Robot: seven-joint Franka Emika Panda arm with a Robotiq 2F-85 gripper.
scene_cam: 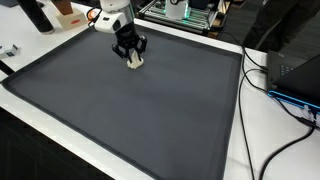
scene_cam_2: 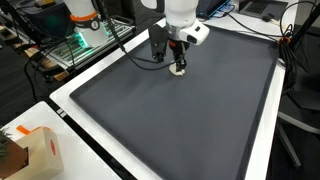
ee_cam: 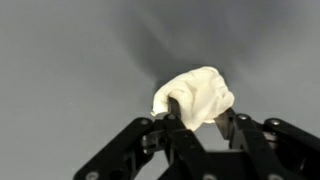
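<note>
A tan cardboard box [scene_cam_2: 42, 152] sits lower left in an exterior view. Upper centre, on the smooth dark grey mat [scene_cam_2: 170, 120], the black gripper [scene_cam_2: 178, 67] pinches a crumpled, soft cream cloth lump [ee_cam: 198, 90].

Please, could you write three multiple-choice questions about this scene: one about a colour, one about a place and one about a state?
1. What colour is the mat?
A. dark grey
B. red
C. yellow

2. Where is the white lump?
A. lying alone in the middle of the mat
B. between the fingers of the gripper
C. off the mat

3. How do the gripper's jaws stand?
A. wide open, far from the lump
B. hidden from every view
C. closed on the lump

Answers:
1 A: both exterior views show a dark grey surface.
2 B: the wrist view shows a finger at each side of it.
3 C: the fingers press on the lump's sides.
</note>
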